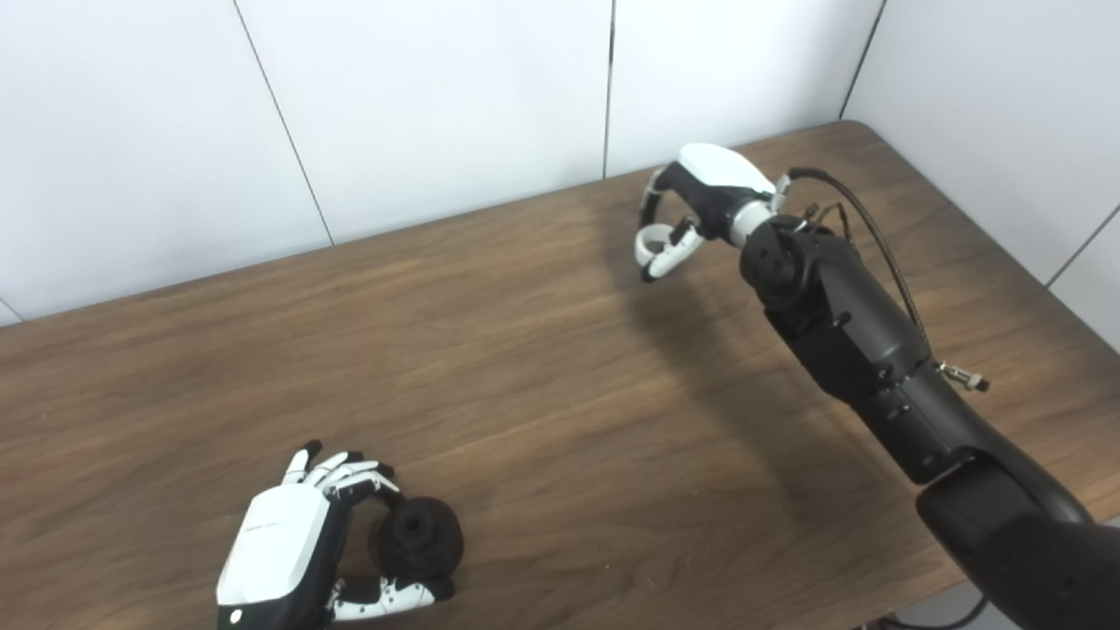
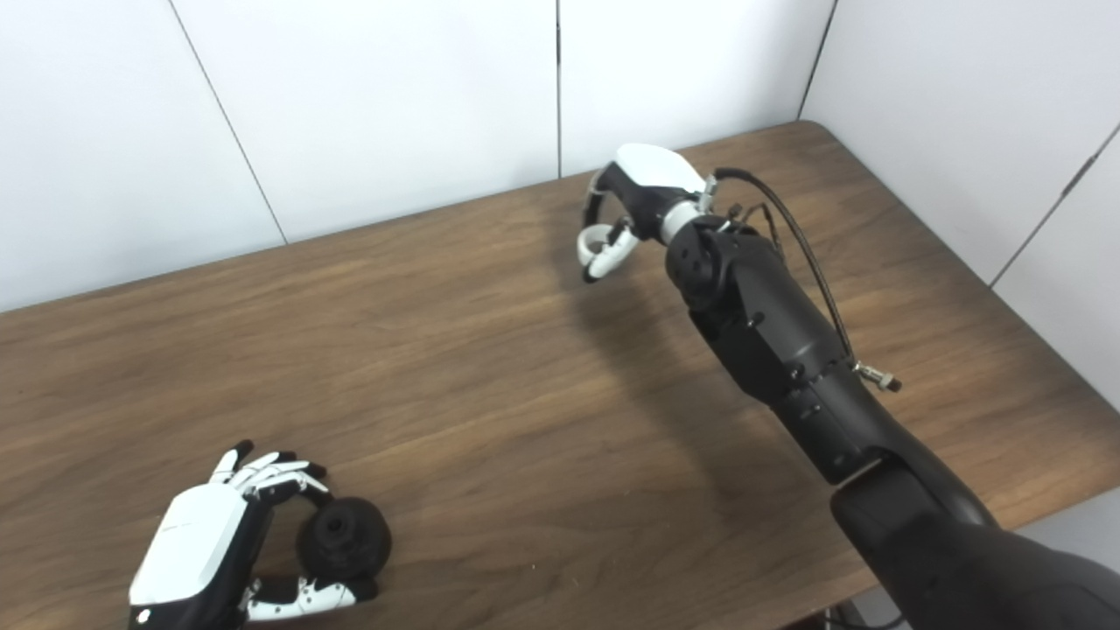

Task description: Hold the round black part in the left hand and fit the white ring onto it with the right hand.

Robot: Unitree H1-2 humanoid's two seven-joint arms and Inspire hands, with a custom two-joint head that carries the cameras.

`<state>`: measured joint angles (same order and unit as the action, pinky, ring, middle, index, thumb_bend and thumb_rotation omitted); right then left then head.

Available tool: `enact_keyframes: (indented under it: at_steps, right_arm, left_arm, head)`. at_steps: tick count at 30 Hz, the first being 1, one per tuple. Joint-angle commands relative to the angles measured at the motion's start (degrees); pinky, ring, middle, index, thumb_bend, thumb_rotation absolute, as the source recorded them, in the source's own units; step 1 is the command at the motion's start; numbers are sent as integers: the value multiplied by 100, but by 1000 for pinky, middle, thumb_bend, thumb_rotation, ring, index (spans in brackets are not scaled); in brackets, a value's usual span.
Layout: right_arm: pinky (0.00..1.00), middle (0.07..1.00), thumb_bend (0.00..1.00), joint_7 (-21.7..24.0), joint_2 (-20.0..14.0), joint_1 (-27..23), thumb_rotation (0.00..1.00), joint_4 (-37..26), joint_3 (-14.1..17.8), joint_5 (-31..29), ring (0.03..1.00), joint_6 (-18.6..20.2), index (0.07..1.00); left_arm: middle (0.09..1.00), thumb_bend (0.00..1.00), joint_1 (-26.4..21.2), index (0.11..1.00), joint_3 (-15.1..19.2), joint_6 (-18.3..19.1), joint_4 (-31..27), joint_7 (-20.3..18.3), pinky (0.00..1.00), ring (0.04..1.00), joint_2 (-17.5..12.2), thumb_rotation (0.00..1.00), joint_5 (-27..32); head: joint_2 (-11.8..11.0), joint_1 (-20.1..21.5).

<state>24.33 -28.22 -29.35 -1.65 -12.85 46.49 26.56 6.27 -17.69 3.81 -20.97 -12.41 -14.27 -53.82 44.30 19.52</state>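
Note:
The round black part (image 1: 418, 540) rests on the wooden table (image 1: 542, 367) near its front left, with a hole in its top. My left hand (image 1: 302, 547) wraps around it, fingers at its far side and thumb at its near side. My right hand (image 1: 691, 206) is raised over the far middle of the table, well away from the black part. Its fingers and thumb pinch the white ring (image 1: 652, 240), which hangs under the palm. In the right eye view the ring (image 2: 595, 238) shows as a small white loop.
White wall panels (image 1: 437, 96) stand behind the table's far edge and along its right side. The right forearm (image 1: 849, 324) with a black cable (image 1: 866, 227) stretches over the table's right half. Bare wood lies between the two hands.

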Motion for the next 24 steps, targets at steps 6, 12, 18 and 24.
enact_keyframes:
  at_steps: [6, 12, 18, 24]
  right_arm:
    - [1000, 841, 523, 324, 61, -274, 134, -874, -307, -60, 935, -139, 486]
    - [1000, 844, 523, 850, 150, -264, 135, -1543, -518, -162, 948, -109, 485]
    - [1000, 840, 524, 1271, 222, -214, 137, -2117, -690, -176, 939, -119, 485]
    - [1000, 843, 524, 1519, 322, -138, 136, -2468, -797, -395, 935, -248, 485]
  left_arm:
    - [756, 524, 48, 481, -160, 278, -11, -292, 1000, 876, 134, 52, -337]
    - [766, 524, 72, 482, -311, 486, -73, -418, 1000, 889, 312, 52, -531]
    - [780, 525, 70, 482, -483, 755, -157, -643, 1000, 906, 546, 52, -807]
    - [782, 525, 80, 481, -587, 804, -69, -555, 1000, 916, 692, 53, -917]
  head:
    - [36, -438]
    - [85, -942]
    - [146, -1568]
    - [186, -1987]
